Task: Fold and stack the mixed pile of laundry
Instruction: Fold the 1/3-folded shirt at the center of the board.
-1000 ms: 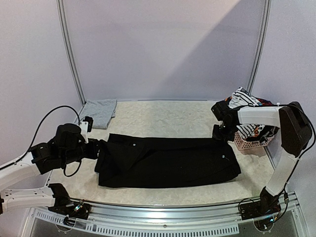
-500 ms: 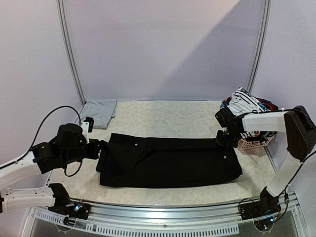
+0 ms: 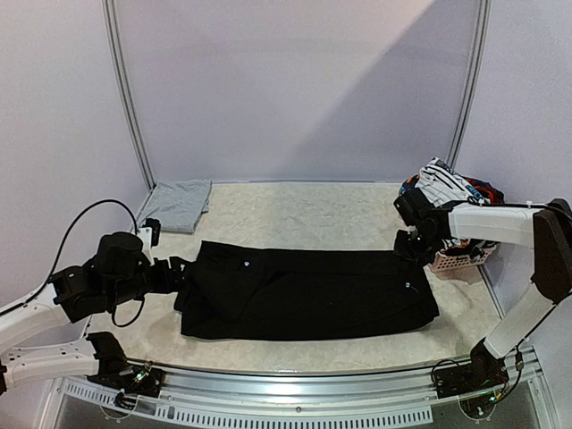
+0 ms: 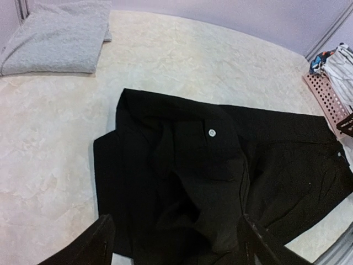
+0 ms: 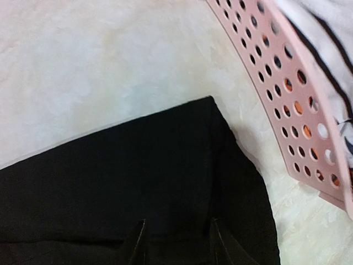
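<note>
Now the large black trousers [image 3: 304, 290] lie flat across the table [image 3: 295, 210], with the left gripper [image 4: 176, 223] wide and empty over the waist and the right gripper [image 5: 177, 243] narrowly parted over the hem. The next move is probably a crosswise fold, which needs fresh grips. The right wrist view shows the hem corner clear of the pink basket [image 5: 287, 83].

1. I read the left tool [image 4: 179, 242] as spread wide, gripping nothing, with the arm held above the table and the forearm level.
2. Right tool [image 5: 176, 243]: jaws partly apart, pointing down, forearm reaching leftward.
</note>
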Motion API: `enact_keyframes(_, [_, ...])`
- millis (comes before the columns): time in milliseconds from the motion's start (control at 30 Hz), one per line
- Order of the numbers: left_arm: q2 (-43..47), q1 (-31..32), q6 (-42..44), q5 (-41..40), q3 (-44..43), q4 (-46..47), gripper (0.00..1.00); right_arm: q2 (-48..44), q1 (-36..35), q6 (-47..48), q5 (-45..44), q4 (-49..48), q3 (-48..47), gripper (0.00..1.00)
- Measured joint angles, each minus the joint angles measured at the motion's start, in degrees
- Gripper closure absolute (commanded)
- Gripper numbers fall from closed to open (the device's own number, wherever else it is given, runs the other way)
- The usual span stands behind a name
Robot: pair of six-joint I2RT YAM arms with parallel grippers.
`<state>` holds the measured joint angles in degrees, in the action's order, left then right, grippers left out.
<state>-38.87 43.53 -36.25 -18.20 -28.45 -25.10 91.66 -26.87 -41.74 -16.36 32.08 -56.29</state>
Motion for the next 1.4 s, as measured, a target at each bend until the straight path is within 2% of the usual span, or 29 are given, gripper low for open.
enact_keyframes(133, [2.38, 0.42, -0.20, -3.67, -0.07, -2.12, 0.16, -2.73, -2.86, 1.25, 0.04, 0.72, -2.43, 0.50])
enact_keyframes(300, [-0.09, 2.25, 0.94, -6.32, -2.51, -3.54, 0.23, -3.17, -8.72, 3.54, 1.27, -0.61, -5.09, 0.33])
enact_keyframes(400, [-8.11, 4.48, 2.38, -6.99, -8.39, -3.74, 0.24, -2.73, -11.19, 4.15, 2.25, -1.64, -6.16, 0.23])
enact_keyframes(533, [-23.26, 8.02, 5.18, -7.87, -18.80, -3.15, 0.25, -0.98, -12.94, 4.68, 3.06, -2.82, -7.30, 0.15])
enact_keyframes(700, [-42.42, 8.76, 7.87, -7.87, -30.95, -3.23, 0.30, -0.63, -13.16, 4.70, 2.54, -2.84, -6.34, 0.13])
enact_keyframes(967, [-61.72, 8.48, 12.13, -4.87, -42.07, -5.92, 0.32, -7.04, -13.16, 4.33, 1.46, -2.38, 0.81, 0.13])
enact_keyframes(1200, [-71.73, 6.93, 14.03, -1.95, -49.68, -6.69, 0.41, -12.72, -13.16, 3.65, 1.44, -2.75, 4.59, 0.13])
enact_keyframes(1400, [-75.76, 5.16, 14.47, -1.68, -51.65, -7.13, 0.47, -13.97, -13.16, 3.13, 1.60, -2.99, 7.21, 0.14])
